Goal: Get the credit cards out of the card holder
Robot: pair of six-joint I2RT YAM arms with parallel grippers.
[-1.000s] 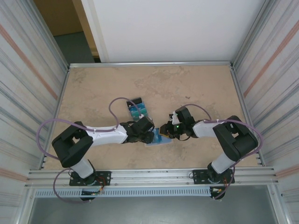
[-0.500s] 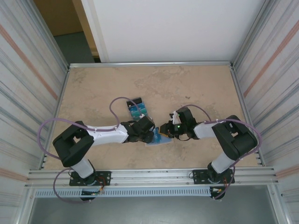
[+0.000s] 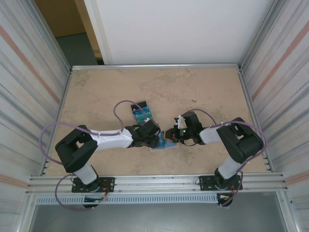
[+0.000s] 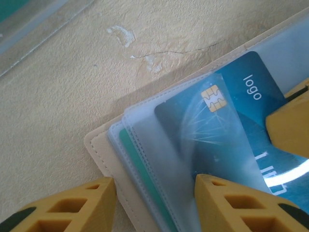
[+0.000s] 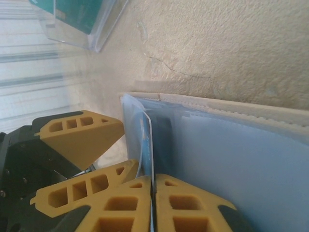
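The card holder (image 3: 165,145) lies open on the table between my two grippers, tan edge (image 4: 104,147) outside, light-blue clear sleeves inside. A blue credit card (image 4: 227,111) with a gold chip sits partly in a sleeve. My right gripper (image 5: 154,180) is shut on that card's edge (image 5: 150,140), its fingers meeting over the holder's inner face (image 5: 241,159). My left gripper (image 4: 153,186) stands open astride the holder's corner, one finger beside the tan edge, the other on the sleeves. From above, the left gripper (image 3: 153,137) and the right gripper (image 3: 170,135) nearly touch.
A clear tray with teal and blue cards (image 3: 141,112) lies just behind the left gripper, its corner also in the wrist views (image 5: 77,19). Metal walls border the table (image 3: 203,92), whose back half is bare stone-patterned surface.
The right gripper's jaws have closed fully onto the blue card. The left jaws have narrowed slightly. Neither arm has visibly shifted.
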